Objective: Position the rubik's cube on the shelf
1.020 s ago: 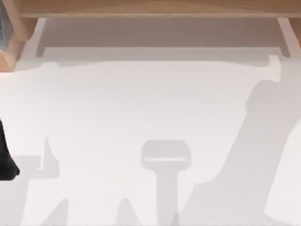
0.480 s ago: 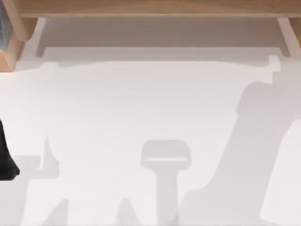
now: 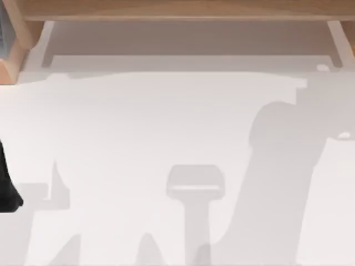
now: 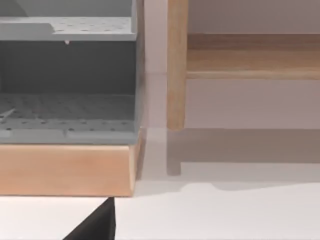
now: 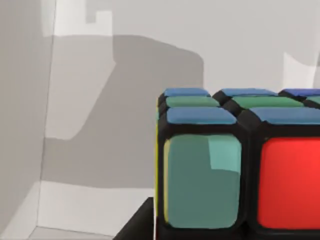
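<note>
Okay, status: the right gripper point(image 5: 142, 226) is pinching the rubik's cube point(image 5: 235, 170). In the right wrist view a dark piece of the claw is pressing against one corner of the cube, which is sitting very close to the camera. The faces in view are showing teal-green and red stickers on one side, blue and green on another, and a thin yellow strip along one edge. Behind the cube, the white table point(image 5: 150, 60) is carrying broad grey shadows.

From above, the shelf point(image 3: 177, 8) is running along the top edge of the frame. One wooden side support is showing at the upper left and a pale one at the upper right. A wide arm shadow is slanting across the right half of the table, from the bottom edge up toward the upper right.

The left arm point(image 3: 6, 185) is sitting parked at the left edge of the frame, about midway down. The left gripper point(image 4: 97, 225) is hovering over the table near a grey perforated rack point(image 4: 67, 107) on a wooden base point(image 4: 65, 170), just beside the shelf's upright. Its claw state cannot be told.
</note>
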`<control>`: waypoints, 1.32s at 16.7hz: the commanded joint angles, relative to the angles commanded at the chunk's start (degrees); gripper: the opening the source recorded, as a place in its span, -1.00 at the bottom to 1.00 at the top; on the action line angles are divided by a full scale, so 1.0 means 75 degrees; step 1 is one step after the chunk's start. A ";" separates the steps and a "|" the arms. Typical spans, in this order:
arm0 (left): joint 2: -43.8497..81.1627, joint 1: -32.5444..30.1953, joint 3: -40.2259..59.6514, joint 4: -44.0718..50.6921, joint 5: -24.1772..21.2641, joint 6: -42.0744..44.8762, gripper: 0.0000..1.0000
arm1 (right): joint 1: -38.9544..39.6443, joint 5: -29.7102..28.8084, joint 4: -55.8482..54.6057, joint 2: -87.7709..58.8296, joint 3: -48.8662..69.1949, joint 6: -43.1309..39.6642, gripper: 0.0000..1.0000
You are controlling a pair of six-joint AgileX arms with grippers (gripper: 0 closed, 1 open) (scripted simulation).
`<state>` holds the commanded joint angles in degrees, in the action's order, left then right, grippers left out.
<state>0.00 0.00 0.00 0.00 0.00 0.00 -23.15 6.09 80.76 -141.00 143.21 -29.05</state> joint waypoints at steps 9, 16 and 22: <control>0.0000 0.0000 0.0000 0.0000 0.0000 0.0000 1.00 | 0.0073 -0.0002 -0.0284 -0.0736 0.0199 -0.0658 -1.00; 0.0000 0.0000 0.0000 0.0000 0.0000 0.0000 1.00 | 0.0181 -0.0174 -0.0238 -0.0338 -0.0047 -0.0494 -1.00; 0.0000 0.0000 0.0000 0.0000 0.0000 0.0000 1.00 | 0.1641 -0.1078 -0.0799 0.1944 -0.1814 0.0454 -1.00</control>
<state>0.00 0.00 0.00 0.00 0.00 0.00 -10.84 -1.99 74.77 -126.42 129.60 -25.65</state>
